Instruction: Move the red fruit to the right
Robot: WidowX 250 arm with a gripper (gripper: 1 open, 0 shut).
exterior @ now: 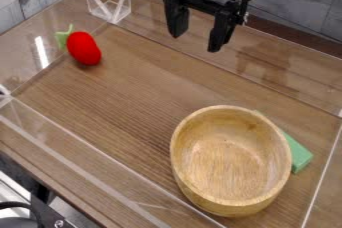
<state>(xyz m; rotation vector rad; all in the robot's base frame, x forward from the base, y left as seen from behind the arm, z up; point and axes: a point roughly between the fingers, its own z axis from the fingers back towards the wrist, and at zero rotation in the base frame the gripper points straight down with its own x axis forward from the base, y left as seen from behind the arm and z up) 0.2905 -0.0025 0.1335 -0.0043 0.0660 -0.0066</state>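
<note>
The strawberry lies on the table, well left of the gripper, whose jaws hang spread and empty

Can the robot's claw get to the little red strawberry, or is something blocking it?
Probably yes. The gripper hangs open above the table, and the red fruit lies by itself off to the left in the picture. The wooden bowl sits far away near the front, so nothing seems to block the way.

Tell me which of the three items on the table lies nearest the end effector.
The red fruit, at the far left. The wooden bowl and the flat green piece sit farther from the end effector.
</note>
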